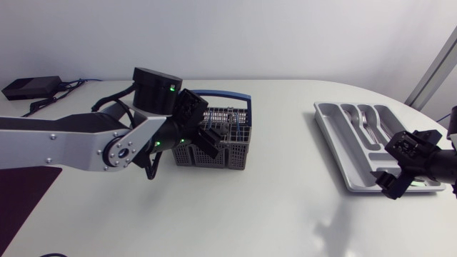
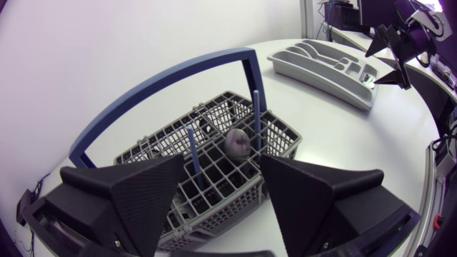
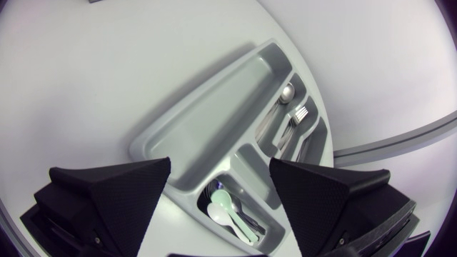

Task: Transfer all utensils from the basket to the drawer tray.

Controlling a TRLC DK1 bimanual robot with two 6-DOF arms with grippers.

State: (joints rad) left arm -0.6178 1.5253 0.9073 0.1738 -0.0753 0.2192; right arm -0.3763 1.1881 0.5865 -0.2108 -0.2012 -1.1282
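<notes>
The grey basket with a blue handle stands left of the table's middle. Two blue-handled utensils stand upright in it, with a rounded spoon bowl between them. My left gripper hangs open just above the basket, touching nothing; it is also in the head view. The grey drawer tray lies at the right. My right gripper is open over its near end, above a pale green spoon lying in a small compartment. A metal spoon and fork lie in the far slots.
A black box with cables sits at the table's far left corner. A dark mat lies at the left front edge. Bare white table spreads between the basket and the tray.
</notes>
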